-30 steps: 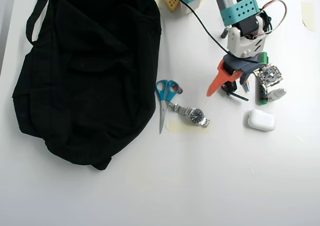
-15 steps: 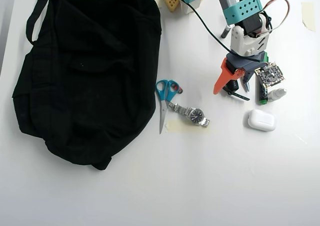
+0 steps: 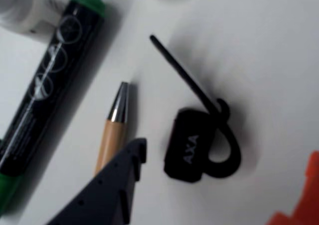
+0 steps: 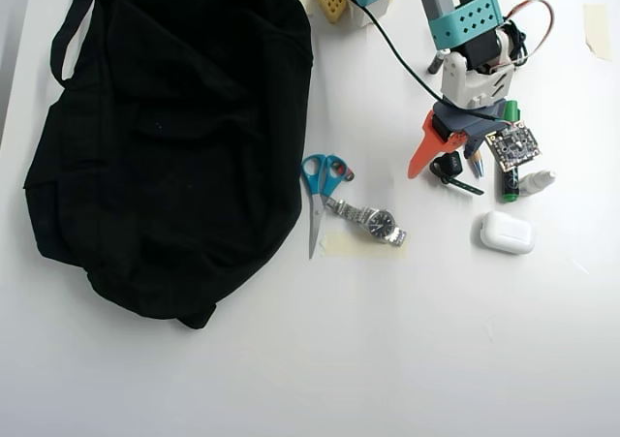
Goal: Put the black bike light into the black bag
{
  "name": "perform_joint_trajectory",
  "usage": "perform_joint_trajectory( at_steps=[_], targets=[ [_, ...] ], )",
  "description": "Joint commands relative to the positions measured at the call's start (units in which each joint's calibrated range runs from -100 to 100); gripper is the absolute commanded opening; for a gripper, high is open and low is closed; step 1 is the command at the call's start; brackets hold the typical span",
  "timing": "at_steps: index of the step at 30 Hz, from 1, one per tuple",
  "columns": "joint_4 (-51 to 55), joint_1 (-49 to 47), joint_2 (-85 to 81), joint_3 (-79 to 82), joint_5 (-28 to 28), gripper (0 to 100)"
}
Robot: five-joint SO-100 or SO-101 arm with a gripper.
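Nothing's bagged yet: the gripper hangs open astride the bike light, black bag well apart.

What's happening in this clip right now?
A single robot arm has its claw open over the black bike light, which lies on the white table between the orange finger and the dark finger. Nothing is gripped yet. A pen and a green-capped marker lie beside the light. The black bag sits far off to the left in the overhead view, past the scissors and wristwatch.
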Motion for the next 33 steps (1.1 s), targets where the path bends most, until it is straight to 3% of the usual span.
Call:
perform_joint_trajectory(
  at_steps=[1,27,30,33],
  targets=[
    [-2.18,0.57,0.71,-0.12,-0.14,40],
    [-1.58,1.32,4.03,-3.36,-1.09,39],
    [-1.58,1.32,4.03,-3.36,-1.09,33],
    [-1.58,1.32,4.03,-3.27,-1.09,20]
  ],
)
